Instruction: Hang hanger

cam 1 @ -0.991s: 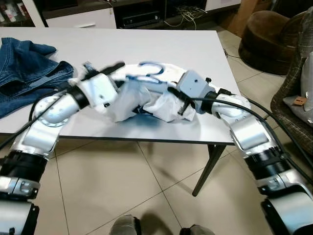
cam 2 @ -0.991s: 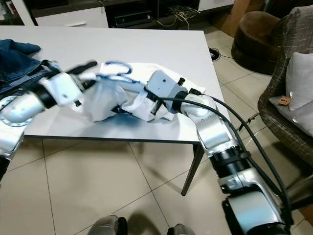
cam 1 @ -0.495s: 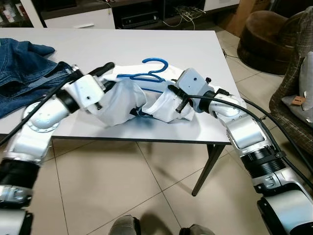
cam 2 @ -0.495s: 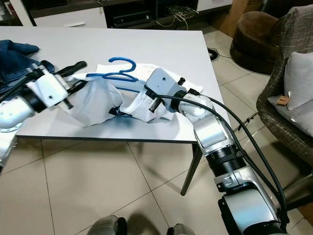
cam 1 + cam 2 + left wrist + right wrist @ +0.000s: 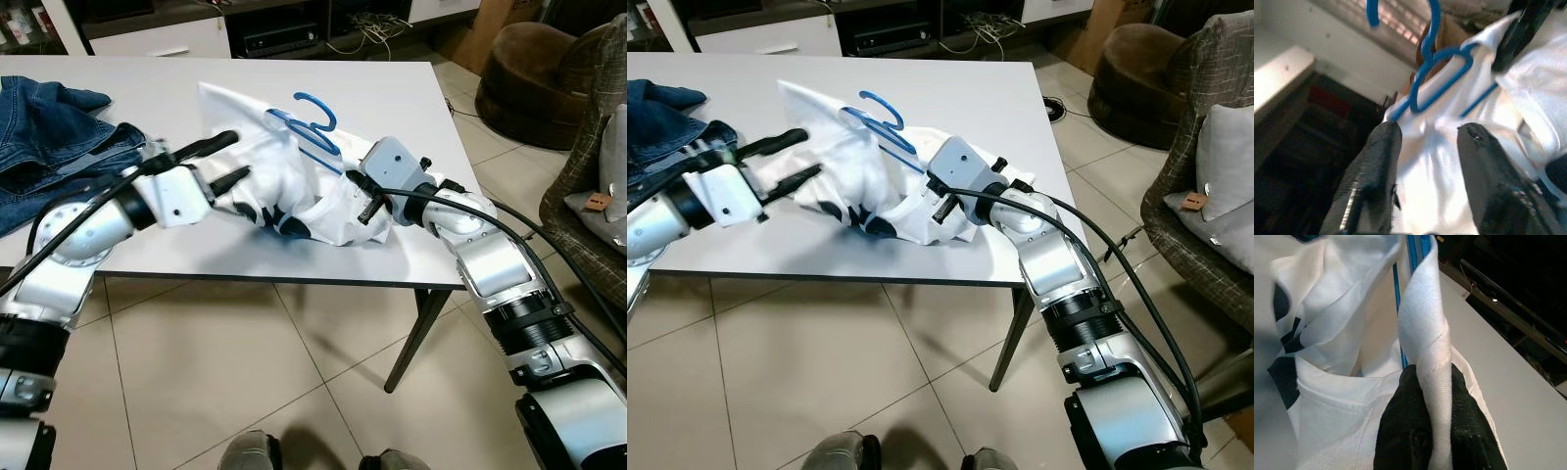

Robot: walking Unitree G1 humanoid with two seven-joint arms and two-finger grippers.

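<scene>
A blue plastic hanger [image 5: 312, 122] sits partly inside a white garment with dark print [image 5: 284, 181] on the white table [image 5: 392, 88]; its hook sticks out above the cloth. My right gripper [image 5: 355, 199] is shut on a fold of the garment [image 5: 1425, 333], and the black fingers [image 5: 1400, 426] pinch the fold from both sides. To the garment's left, my left gripper [image 5: 233, 160] is open, its fingers [image 5: 1378, 166] spread just short of the cloth, with the hanger [image 5: 1442, 73] beyond them.
Blue jeans [image 5: 49, 127] lie on the table's left end. A brown armchair [image 5: 534, 69] and a chair with a grey cushion [image 5: 602, 186] stand to the right. A low media cabinet [image 5: 274, 34] is behind the table. Tiled floor lies below.
My left gripper has opened. The garment is now pulled up and spread, with the hanger tilted. My right gripper keeps its hold.
</scene>
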